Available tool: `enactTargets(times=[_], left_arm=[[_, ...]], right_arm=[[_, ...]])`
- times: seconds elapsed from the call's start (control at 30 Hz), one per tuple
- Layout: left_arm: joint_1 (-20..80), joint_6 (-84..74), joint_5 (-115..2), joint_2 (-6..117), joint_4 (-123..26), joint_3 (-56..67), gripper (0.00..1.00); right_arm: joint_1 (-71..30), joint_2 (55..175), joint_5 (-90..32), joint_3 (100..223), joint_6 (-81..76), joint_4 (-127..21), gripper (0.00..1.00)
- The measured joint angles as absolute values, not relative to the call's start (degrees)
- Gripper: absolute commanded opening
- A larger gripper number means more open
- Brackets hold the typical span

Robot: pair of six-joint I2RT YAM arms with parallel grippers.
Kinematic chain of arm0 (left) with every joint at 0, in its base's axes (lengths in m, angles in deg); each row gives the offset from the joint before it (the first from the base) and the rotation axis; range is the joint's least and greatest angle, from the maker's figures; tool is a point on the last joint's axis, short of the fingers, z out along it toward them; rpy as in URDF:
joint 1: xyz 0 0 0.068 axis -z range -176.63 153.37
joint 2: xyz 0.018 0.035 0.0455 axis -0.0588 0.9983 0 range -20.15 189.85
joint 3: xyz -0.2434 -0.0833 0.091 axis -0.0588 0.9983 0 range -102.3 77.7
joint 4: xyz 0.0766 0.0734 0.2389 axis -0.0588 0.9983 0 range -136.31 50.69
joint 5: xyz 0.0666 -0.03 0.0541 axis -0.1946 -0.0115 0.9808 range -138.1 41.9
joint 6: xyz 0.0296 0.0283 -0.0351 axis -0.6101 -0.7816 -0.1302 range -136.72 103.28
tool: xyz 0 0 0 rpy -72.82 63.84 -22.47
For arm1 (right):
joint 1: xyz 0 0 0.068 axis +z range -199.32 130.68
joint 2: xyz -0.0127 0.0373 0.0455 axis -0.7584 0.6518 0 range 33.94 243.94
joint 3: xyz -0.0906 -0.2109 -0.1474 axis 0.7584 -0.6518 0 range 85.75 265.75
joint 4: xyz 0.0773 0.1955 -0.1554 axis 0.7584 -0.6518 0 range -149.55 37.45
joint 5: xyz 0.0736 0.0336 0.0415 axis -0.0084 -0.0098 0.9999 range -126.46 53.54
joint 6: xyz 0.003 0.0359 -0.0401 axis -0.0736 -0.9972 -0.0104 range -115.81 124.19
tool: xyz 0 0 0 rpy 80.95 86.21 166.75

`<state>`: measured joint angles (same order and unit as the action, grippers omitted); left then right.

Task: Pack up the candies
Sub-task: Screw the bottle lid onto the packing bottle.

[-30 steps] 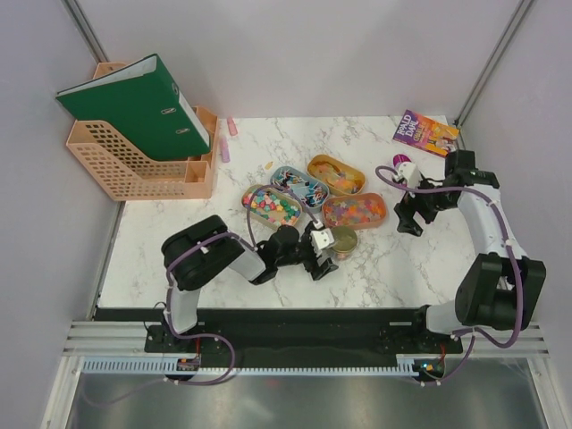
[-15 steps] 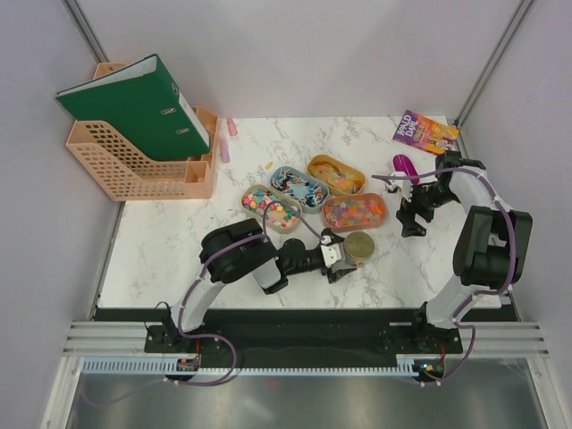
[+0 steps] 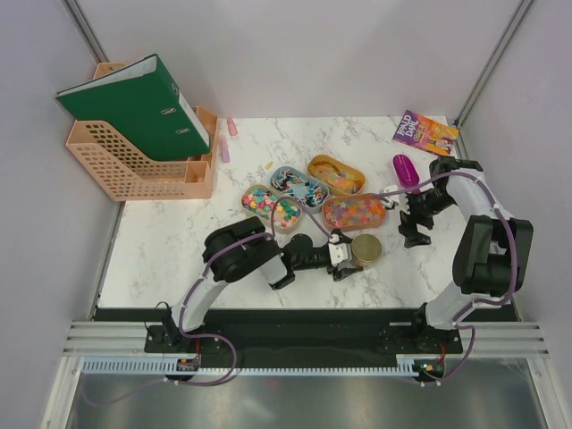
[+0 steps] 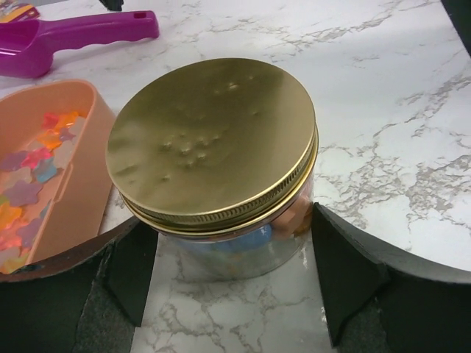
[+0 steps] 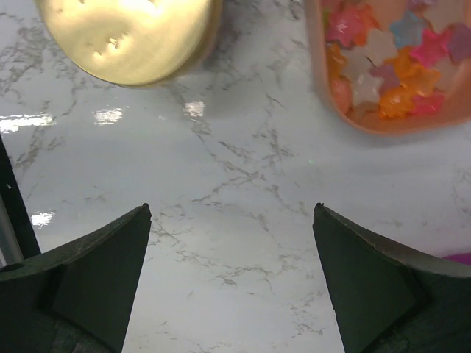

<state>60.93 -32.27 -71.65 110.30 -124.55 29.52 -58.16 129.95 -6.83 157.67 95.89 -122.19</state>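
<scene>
A clear jar with a round gold lid [image 4: 213, 140] stands on the marble, blue and orange candies showing through its glass. My left gripper [image 4: 232, 243] is shut on the jar [image 3: 365, 248], one finger [image 4: 346, 272] against each side. Four oval trays hold candies: multicoloured bits [image 3: 273, 207], blue-wrapped pieces [image 3: 299, 186], orange-yellow gummies [image 3: 336, 174] and star shapes [image 3: 355, 212]. My right gripper [image 3: 413, 231] hangs open over bare marble [image 5: 232, 220], to the right of the jar, with nothing between its fingers. The star candies [image 5: 390, 59] lie at the upper right of the right wrist view.
A purple scoop [image 3: 405, 170] lies behind the right gripper. A colourful book [image 3: 425, 132] sits at the back right corner. A peach file rack [image 3: 134, 165] with a green binder [image 3: 134, 103] fills the back left. Pink markers [image 3: 227, 138] lie beside it.
My left gripper and the jar have slid to the right, and its jaws have narrowed onto the jar. My right gripper has come nearer and lower, away from the scoop.
</scene>
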Motion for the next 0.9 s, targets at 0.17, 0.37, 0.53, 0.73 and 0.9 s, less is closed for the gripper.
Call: enactTargets(times=[0.17, 0.37, 0.53, 0.73, 0.9], left_arm=[[60.84, -32.27, -74.89, 110.1, -120.26, 26.99, 0.49], [60.82, -32.23, -75.54, 109.47, -117.79, 26.37, 0.47], [60.82, -32.23, -75.5, 109.23, -117.05, 26.37, 0.46], [60.78, -32.21, -75.52, 109.16, -116.88, 26.37, 0.46], [60.76, -32.18, -75.54, 109.1, -116.64, 26.37, 0.46]], right_arm=[[-52.02, 125.4, -7.33, 152.84, 102.88, -126.22, 0.98], [-46.6, 123.92, -7.68, 151.72, 105.22, -128.12, 0.98], [-44.63, 124.86, -7.62, 151.81, 105.37, -128.25, 0.98], [-43.01, 127.59, -7.13, 153.01, 104.33, -128.29, 0.98], [-42.03, 128.97, -6.5, 154.48, 102.93, -128.18, 0.98]])
